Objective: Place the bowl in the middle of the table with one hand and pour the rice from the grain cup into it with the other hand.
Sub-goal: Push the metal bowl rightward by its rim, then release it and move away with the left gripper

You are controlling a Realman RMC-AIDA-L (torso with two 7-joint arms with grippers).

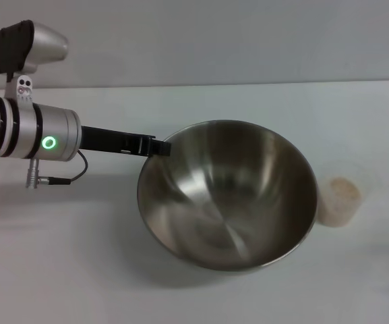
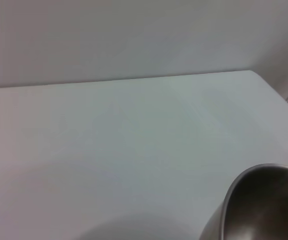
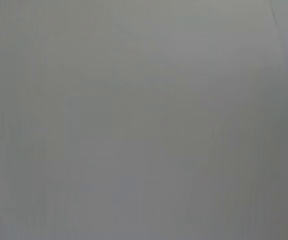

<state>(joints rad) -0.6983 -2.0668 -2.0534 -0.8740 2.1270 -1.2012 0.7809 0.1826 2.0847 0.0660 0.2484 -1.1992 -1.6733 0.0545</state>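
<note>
The steel bowl (image 1: 228, 196) is near the middle of the white table (image 1: 79, 270), tilted, with a shadow under it. My left gripper (image 1: 156, 146) reaches in from the left and is shut on the bowl's left rim. Part of the bowl also shows in the left wrist view (image 2: 263, 205). The clear grain cup (image 1: 340, 201) stands upright just right of the bowl, with beige rice (image 1: 342, 192) inside. My right gripper is out of view, and its wrist view shows only a plain grey surface.
The table's far edge (image 1: 248, 84) meets a plain wall. In the left wrist view the tabletop (image 2: 134, 150) stretches to its far edge and a corner at the right.
</note>
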